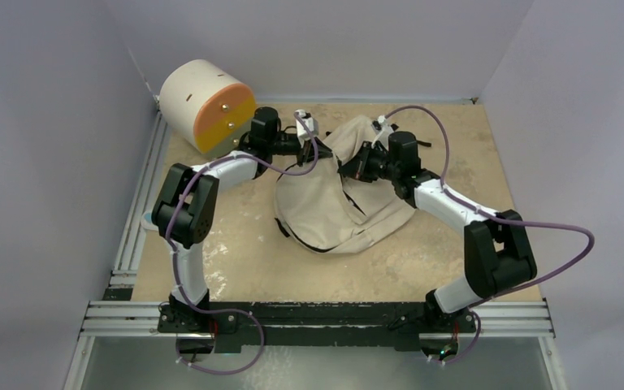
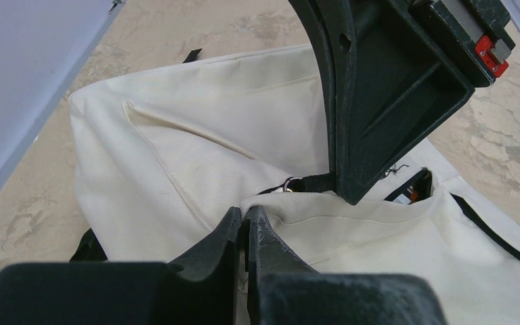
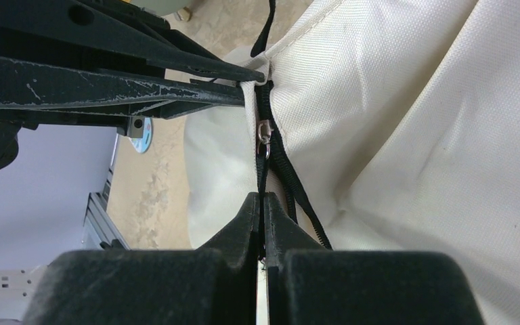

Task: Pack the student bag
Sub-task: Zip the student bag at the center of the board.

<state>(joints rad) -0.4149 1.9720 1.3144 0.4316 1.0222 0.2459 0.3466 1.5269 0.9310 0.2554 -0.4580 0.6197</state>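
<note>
Your beige, mottled stone-look counter [image 1: 471, 146] has the big cream fabric student bag [image 1: 325, 207], the one with black zipper lines and straps, slumped toward the far side between both arms. In the back-left corner sits the cream cylindrical drawer unit [image 1: 203, 101] with the orange front, just beside your left arm and apart from the bag. Your left tool [image 2: 246, 218] is pressed together on a fold of cream fabric at the bag's top edge. The right wrist view shows its tips nipping the cloth right where the black zipper ends. Your right tool [image 3: 263, 203] is pinched tight on the black zipper pull tab further along the same seam. The two tools face each other, near but apart. A small silver zipper pull [image 3: 264, 132] hangs on the track between them.
</note>
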